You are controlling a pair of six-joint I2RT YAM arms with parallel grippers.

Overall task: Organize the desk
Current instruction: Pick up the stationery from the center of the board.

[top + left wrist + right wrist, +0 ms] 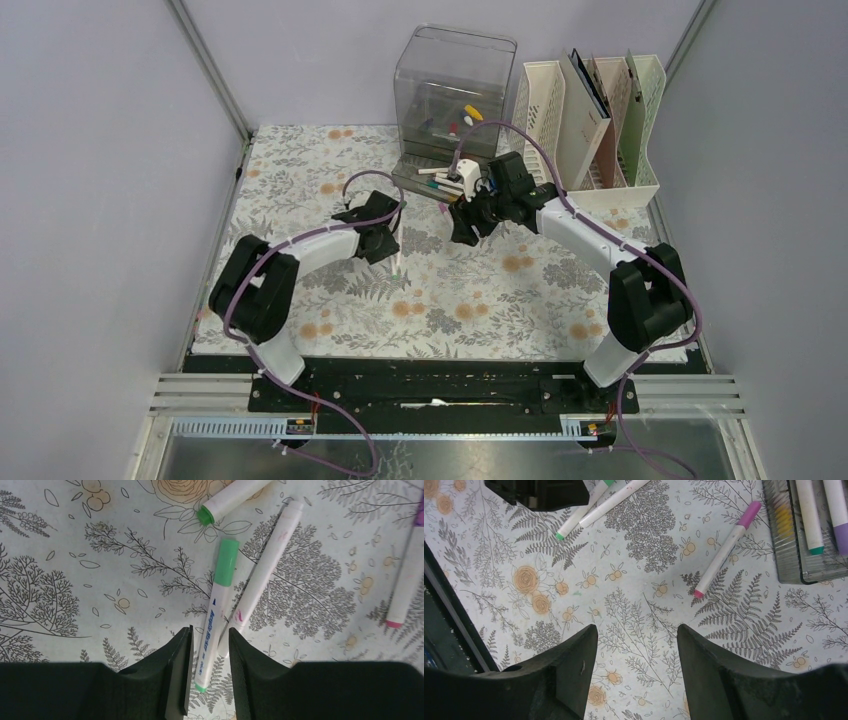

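Note:
The desk (480,290) wears a white cloth printed with ferns and orange flowers. My left gripper (210,630) is low over it, its jaws narrowed either side of a green-capped white marker (220,600) with slim gaps showing, so it is open. A white pen smeared pink (265,575) lies against that marker, its end by the right finger. In the top view the left gripper (385,235) is left of centre. My right gripper (638,627) hovers open and empty over bare cloth. A purple-capped marker (724,550) lies ahead of it.
A clear tray (786,555) holding several markers sits in front of a clear plastic box (455,80). Pastel file holders (590,120) stand at the back right. Another green-ended marker (232,497) and a pink-ended one (405,580) lie loose. Grey walls close in both sides.

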